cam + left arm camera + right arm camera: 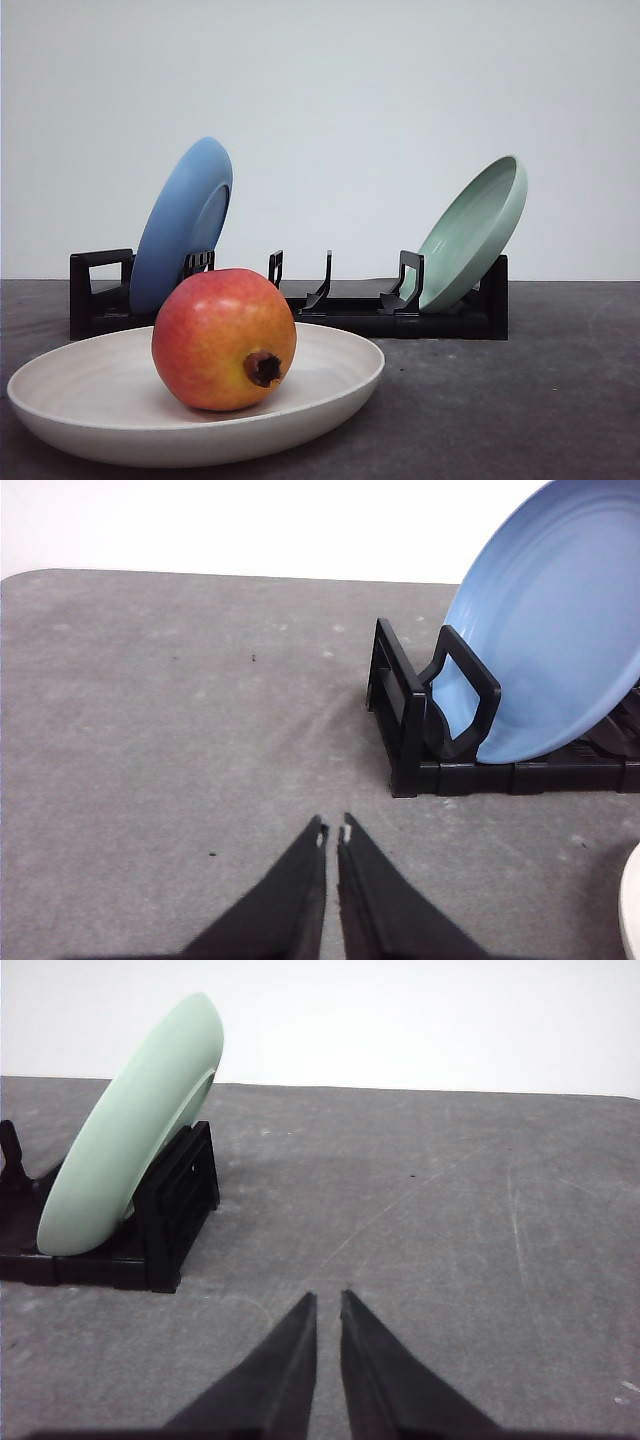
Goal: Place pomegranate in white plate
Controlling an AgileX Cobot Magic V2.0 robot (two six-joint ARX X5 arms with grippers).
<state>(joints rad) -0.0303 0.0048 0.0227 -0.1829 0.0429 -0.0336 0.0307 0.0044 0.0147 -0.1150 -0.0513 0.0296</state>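
Observation:
The pomegranate [223,338], red fading to orange-yellow with a brown stub facing me, rests inside the white plate [75,400] at the near left of the table in the front view. A sliver of that plate's rim [631,905] shows in the left wrist view. My left gripper [333,831] hangs over bare grey table, shut with nothing between its fingers, off to the side of the rack's blue-plate end. My right gripper [327,1299] is likewise shut and empty over bare table, beside the rack's green-plate end.
A black dish rack [330,300] stands across the back of the table. A blue plate [182,225] leans in its left end and a pale green plate [472,230] in its right end. The same blue plate [560,620] and green plate [130,1130] appear in the wrist views.

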